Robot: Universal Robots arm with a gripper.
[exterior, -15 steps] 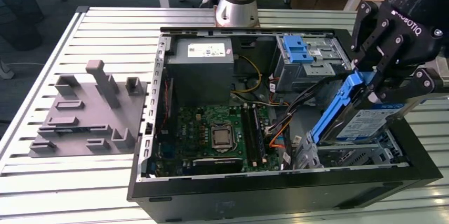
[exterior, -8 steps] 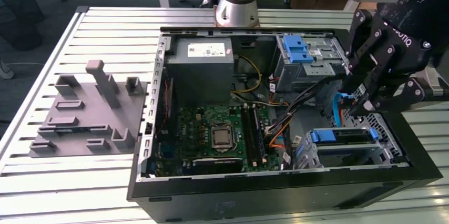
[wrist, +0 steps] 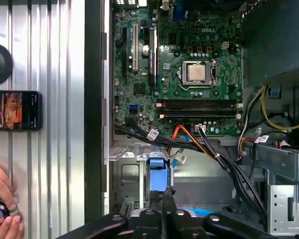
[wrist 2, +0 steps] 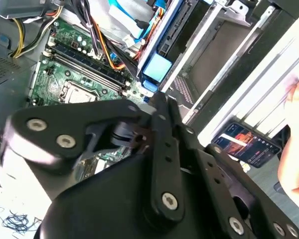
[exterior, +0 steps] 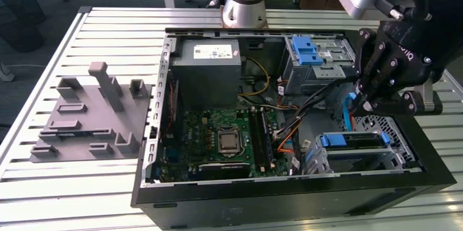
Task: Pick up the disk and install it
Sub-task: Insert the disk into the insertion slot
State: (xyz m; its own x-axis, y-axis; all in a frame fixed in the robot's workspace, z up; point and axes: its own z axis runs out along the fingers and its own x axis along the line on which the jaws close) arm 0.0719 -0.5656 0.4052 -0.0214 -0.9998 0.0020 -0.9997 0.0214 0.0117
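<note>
The disk (exterior: 354,140) stands on edge in the lower drive cage at the case's corner, on the exterior view's right, with its blue carrier end facing out. My black gripper (exterior: 367,109) hangs just above it, fingers nearly shut on a blue cable. In the first wrist view the fingertips (wrist: 167,201) are short of the disk's blue end tab (wrist: 158,174). In the second wrist view the nearly shut gripper (wrist 2: 161,102) points at the same blue tab (wrist 2: 157,67), and the disk's blue rail (wrist 2: 172,25) runs away from it. The fingers do not touch the tab.
The open computer case (exterior: 289,198) stands on a slatted table. Inside are the motherboard (exterior: 224,139), a grey power supply box (exterior: 210,63), a metal cage with a blue latch (exterior: 318,57) and loose cables (wrist: 199,142). A grey fixture (exterior: 87,122) lies on the exterior view's left. A phone (wrist: 15,110) and a person's hand (wrist: 0,211) are beside the case.
</note>
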